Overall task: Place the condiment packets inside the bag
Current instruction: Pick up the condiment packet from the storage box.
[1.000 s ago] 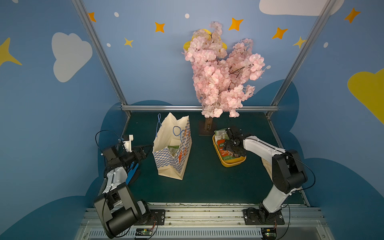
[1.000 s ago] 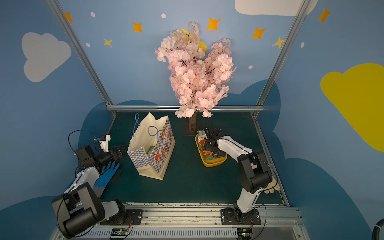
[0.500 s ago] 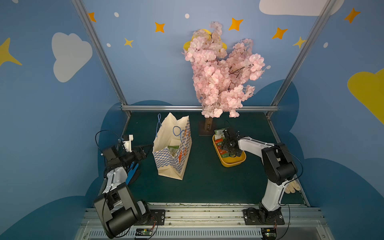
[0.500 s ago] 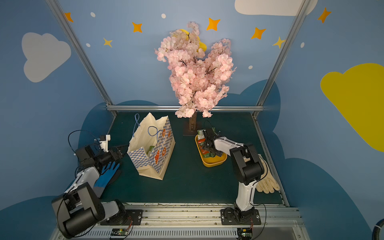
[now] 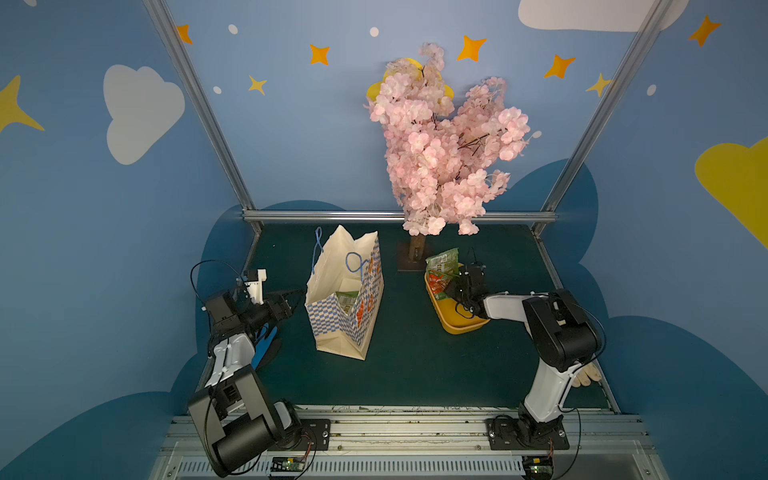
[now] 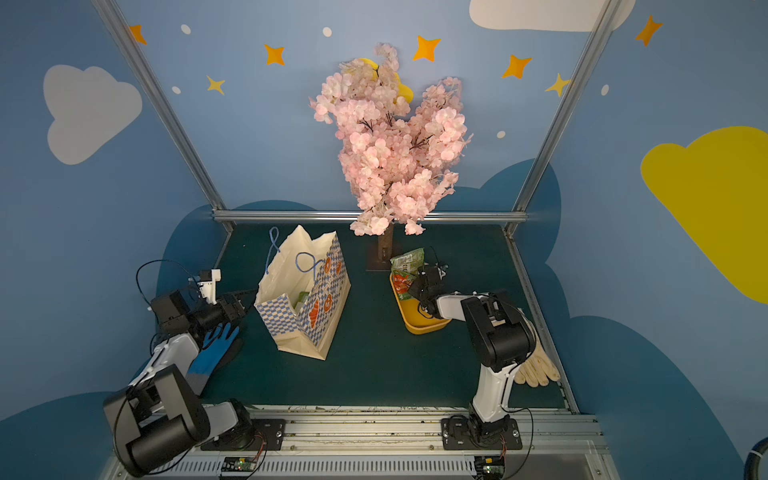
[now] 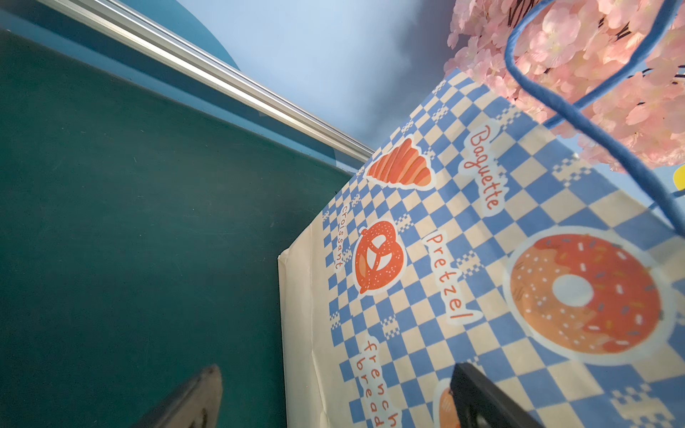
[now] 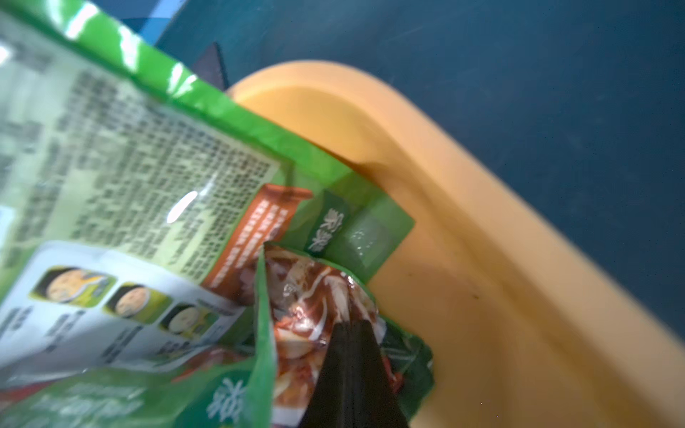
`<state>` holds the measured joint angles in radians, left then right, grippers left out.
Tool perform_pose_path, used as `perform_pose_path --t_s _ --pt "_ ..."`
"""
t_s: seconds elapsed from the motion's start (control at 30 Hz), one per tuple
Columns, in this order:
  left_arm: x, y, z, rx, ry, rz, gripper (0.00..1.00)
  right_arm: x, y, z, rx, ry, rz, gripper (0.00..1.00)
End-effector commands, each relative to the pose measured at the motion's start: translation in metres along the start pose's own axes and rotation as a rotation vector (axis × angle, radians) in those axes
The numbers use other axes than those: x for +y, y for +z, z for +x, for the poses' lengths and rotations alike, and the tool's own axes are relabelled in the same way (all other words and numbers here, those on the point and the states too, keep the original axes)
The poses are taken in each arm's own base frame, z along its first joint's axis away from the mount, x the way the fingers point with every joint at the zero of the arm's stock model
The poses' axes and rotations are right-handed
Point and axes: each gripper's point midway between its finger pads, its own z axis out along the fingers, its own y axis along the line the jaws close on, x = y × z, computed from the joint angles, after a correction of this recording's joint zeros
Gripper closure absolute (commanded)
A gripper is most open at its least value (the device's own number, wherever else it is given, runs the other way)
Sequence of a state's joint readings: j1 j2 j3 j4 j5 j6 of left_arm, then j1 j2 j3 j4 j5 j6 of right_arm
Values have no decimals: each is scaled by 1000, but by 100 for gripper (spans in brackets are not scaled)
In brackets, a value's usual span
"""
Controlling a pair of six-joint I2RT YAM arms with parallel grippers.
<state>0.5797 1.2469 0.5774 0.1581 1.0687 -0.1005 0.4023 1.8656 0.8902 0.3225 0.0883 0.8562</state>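
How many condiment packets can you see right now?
3. One packet lies inside the bag; two are in the yellow tub: a propped packet at its far end and a pinched packet in the shut right claw. More may hide beneath.

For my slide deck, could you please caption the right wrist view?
Right claw shut on a crumpled green condiment packet inside the yellow tub.

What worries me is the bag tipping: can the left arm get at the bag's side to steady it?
Probably yes. The open left gripper sits beside the bag, nothing between them; the blue glove lies under the arm.
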Motion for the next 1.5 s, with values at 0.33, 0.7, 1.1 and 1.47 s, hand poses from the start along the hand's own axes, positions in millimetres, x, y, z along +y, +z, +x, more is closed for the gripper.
perform_pose_path --t_s 0.33,0.7,1.1,1.47 --pt "-6 0 1 -2 27 13 0 82 -52 -8 -24 -85 -424 100" --pt "-7 -1 1 -3 31 14 0 105 -106 -20 -82 -65 -579 100" --pt "-7 -3 -1 -10 28 9 0 162 -232 30 -164 -484 -527 100" --pt "5 -8 -9 -27 -34 1 0 295 -329 65 -379 -905 -633 100"
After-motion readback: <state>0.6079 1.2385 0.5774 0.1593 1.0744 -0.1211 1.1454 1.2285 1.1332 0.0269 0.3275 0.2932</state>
